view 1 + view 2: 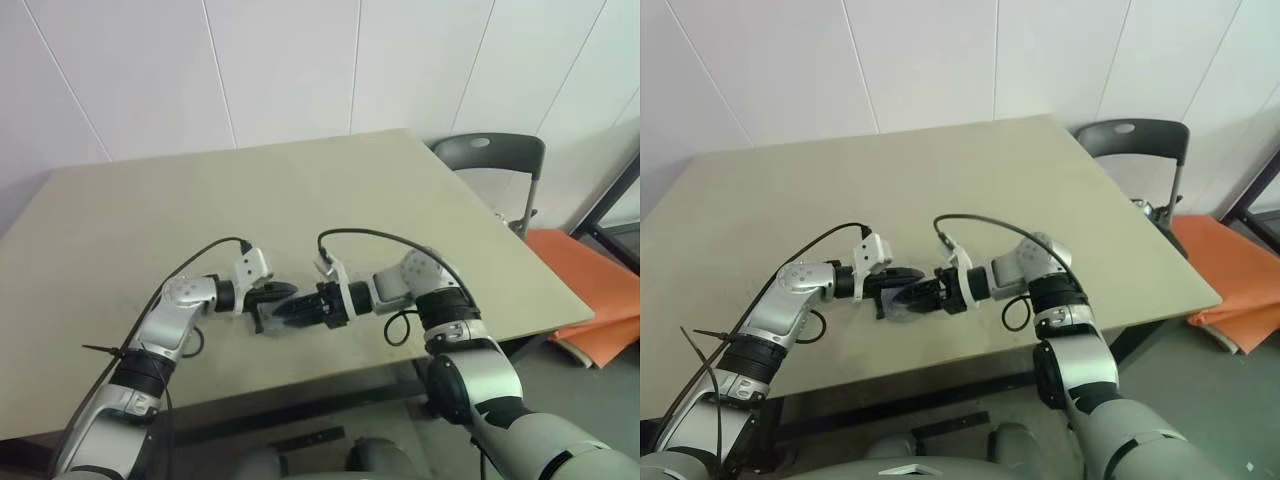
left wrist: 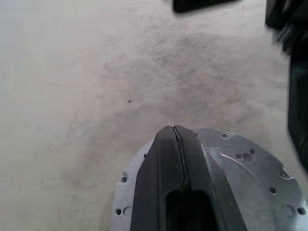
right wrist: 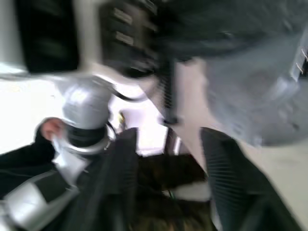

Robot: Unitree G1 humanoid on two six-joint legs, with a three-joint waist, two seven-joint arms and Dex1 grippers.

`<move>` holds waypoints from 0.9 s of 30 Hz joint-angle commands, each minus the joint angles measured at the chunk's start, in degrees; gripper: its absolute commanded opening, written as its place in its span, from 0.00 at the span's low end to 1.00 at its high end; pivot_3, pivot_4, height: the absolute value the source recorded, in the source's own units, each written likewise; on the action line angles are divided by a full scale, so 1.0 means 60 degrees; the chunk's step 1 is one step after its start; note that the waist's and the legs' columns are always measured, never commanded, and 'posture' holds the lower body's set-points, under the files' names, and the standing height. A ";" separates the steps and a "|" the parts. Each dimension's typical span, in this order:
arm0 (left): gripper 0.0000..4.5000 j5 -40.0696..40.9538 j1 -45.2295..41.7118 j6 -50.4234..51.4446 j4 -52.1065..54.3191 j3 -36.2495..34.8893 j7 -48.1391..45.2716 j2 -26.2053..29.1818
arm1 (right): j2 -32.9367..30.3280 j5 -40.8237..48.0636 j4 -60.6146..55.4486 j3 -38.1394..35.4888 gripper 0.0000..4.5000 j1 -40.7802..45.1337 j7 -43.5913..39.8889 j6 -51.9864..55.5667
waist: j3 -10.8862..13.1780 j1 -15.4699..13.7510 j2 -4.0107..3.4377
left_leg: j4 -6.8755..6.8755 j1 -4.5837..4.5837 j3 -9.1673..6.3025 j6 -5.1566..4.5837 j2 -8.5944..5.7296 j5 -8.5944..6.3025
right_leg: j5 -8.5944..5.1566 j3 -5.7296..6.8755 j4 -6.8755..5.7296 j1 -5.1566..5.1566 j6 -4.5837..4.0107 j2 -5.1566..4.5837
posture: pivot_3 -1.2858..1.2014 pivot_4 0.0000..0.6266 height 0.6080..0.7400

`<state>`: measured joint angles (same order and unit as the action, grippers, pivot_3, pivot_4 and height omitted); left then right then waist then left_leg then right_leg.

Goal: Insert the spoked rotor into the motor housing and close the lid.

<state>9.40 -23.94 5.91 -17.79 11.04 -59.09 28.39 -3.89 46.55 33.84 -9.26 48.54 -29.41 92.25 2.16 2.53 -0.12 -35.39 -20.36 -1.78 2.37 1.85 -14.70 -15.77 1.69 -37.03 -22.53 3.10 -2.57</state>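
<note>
Blurring right wrist view, lid [image 2: 250, 168] cropped

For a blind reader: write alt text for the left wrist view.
The left tool, fingers shut together, is over a round grey metal lid dotted with small holes, above a pale table. A dark shape sits at the far edge.

One beige table [image 1: 300, 200]. Two robot grippers meet above its near edge: the left gripper [image 1: 268, 312] and the right gripper [image 1: 290, 313], tip to tip. One round light-grey lid [image 2: 250, 168] sits under the left gripper's fingers. One grey folding chair [image 1: 495, 160] and one orange pad [image 1: 590, 290] lie beyond the right gripper.
</note>
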 commanded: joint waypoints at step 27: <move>0.00 0.0690 0.1357 0.1454 0.2087 0.0014 -0.1604 0.1181 | -0.0939 -0.1446 -0.0787 0.1774 0.01 -0.0096 -0.1365 -0.1689 | 0.0009 0.0012 0.0002 | 0.0032 -0.0025 0.0008 -0.0001 -0.0001 0.0000 | -0.0011 -0.0011 0.0002 -0.0039 -0.0019 0.0006 | 0.52 0.00 1.00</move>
<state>14.49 -16.57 13.46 -4.80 10.19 -68.40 34.36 -9.57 38.55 29.53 0.91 46.78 -36.62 83.87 2.22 2.60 -0.10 -35.20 -20.51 -1.73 2.36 1.84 -14.70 -15.82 1.62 -37.02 -22.77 2.99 -2.54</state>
